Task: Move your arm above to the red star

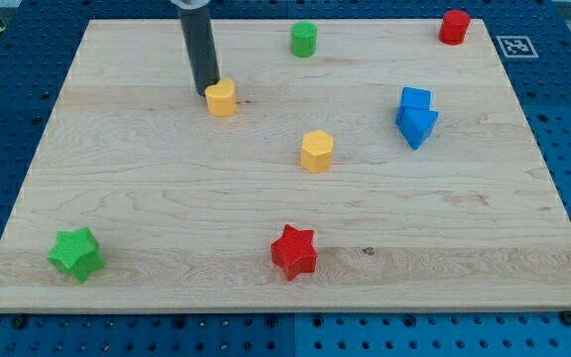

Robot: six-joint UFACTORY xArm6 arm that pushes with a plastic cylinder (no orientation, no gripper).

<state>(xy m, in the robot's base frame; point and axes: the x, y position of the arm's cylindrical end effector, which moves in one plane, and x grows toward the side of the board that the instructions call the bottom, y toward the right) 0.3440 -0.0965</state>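
The red star (293,251) lies near the view's bottom, just right of the middle of the wooden board (167,198). My tip (205,92) is far from it, up at the view's upper left, touching or almost touching the left side of a yellow block (222,98). The dark rod rises from the tip to the view's top edge.
A yellow hexagon block (317,151) sits mid-board between the tip and the red star. A green star (76,253) is at bottom left. A green cylinder (303,40) and a red cylinder (454,27) are at the top. Two blue blocks (416,116) touch at right.
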